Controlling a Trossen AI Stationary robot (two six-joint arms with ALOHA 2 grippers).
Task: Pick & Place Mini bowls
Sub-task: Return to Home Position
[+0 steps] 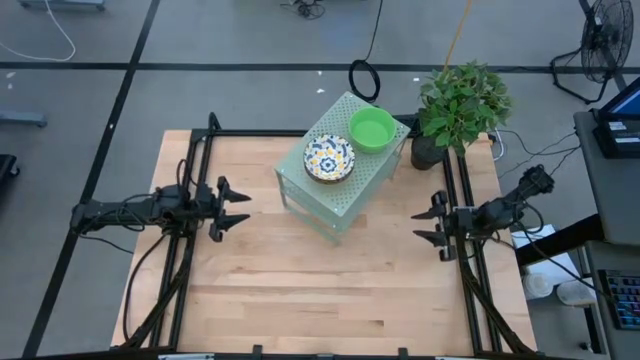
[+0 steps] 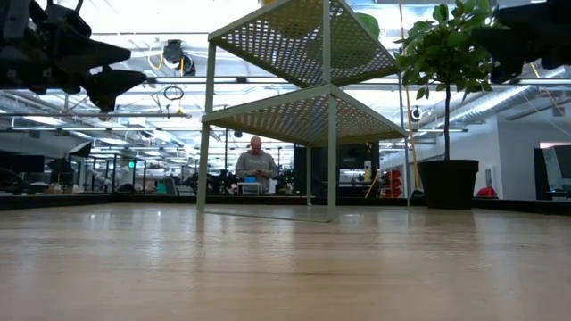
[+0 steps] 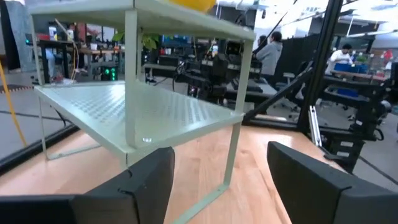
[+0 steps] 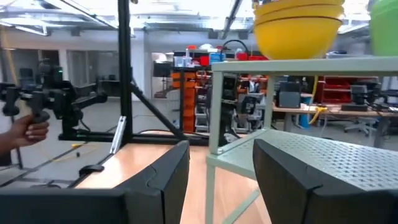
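Bowls — patterned stack [image 1: 329, 158], green stack [image 1: 372, 128] on perforated shelf [image 1: 348, 195] | left claw [image 1: 247, 207] part open | right claw [image 1: 417, 225] part open

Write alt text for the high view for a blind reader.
A pale-green perforated shelf at the far middle of the table carries a floral patterned bowl and a green bowl side by side. The left gripper and right gripper sit open and empty at its sides.

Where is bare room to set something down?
Bare: the front half of the table, between the left gripper and right gripper, before the shelf; also its lower tier. Crowded: shelf top with patterned bowls and green bowls; plant at back right.
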